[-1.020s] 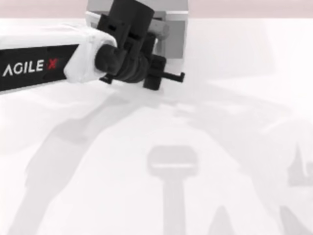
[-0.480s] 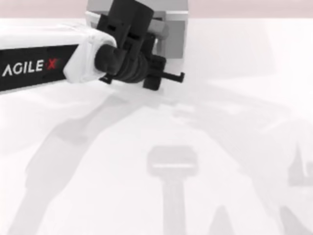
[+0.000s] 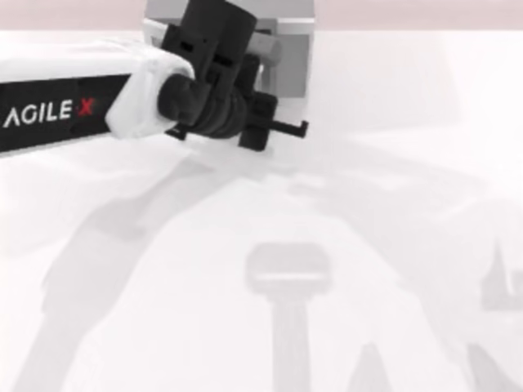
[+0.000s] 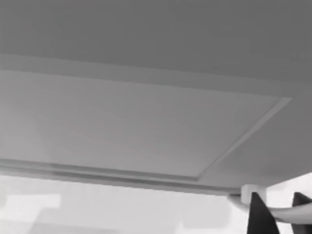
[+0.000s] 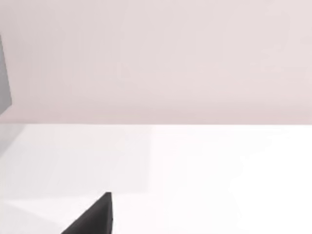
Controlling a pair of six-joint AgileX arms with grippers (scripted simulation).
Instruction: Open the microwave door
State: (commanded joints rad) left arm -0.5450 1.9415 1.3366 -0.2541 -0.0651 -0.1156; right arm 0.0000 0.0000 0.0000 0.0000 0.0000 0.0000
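My left gripper [image 3: 282,131] is at the microwave [image 3: 290,61] on the table's far edge, its fingers [image 4: 257,214] straddling the light handle (grip tightness unclear). The microwave door [image 4: 136,126] looks barely open; most of the swing remains.

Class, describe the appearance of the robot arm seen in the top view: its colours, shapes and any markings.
The left arm has a boxy white shell with a black side panel lettered AGILE in white, followed by a red X. Its wrist is black, rounded and ribbed, ending in the blocky black left gripper with thin black fingers.
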